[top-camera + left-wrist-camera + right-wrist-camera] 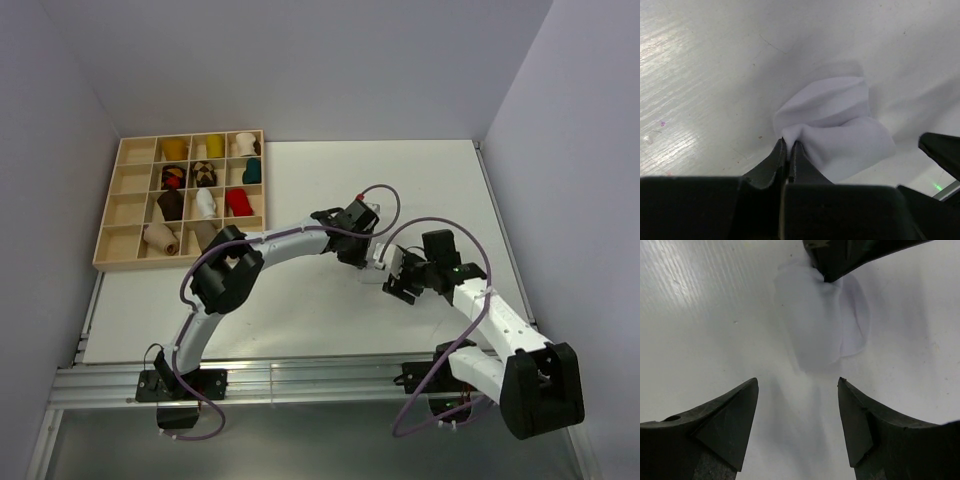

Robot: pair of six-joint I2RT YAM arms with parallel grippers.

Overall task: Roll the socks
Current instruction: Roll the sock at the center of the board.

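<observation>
Closest to the left wrist lens, the left gripper (788, 145) has its 2 black fingers pressed fully together, and they pinch a raised fold at the edge of the pale sock (840, 125). That sock is the landmark for everything else. It lies crumpled on the white table (300, 320), bunched up where the fingers grip it and spread flatter on the side away from them. No cuff stripes can be made out on it in any view.

Just beside the sock, on the side opposite the left gripper, hangs the right gripper (798, 381). Its 2 fingers stand wide apart and hold nothing. The sock lies ahead of their tips rather than between them, and from this wrist the tip of the left gripper shows on the sock's far edge. The right fingers do not touch the table.

Well apart from the sock, up and to the left in the top view, a wooden tray (130, 210) with a grid of compartments sits at the table's far left corner. Rolled socks (238, 202) in yellow, mustard, cream, teal, red, white, brown and checkered patterns fill its right-hand columns, 1 to a compartment.
</observation>
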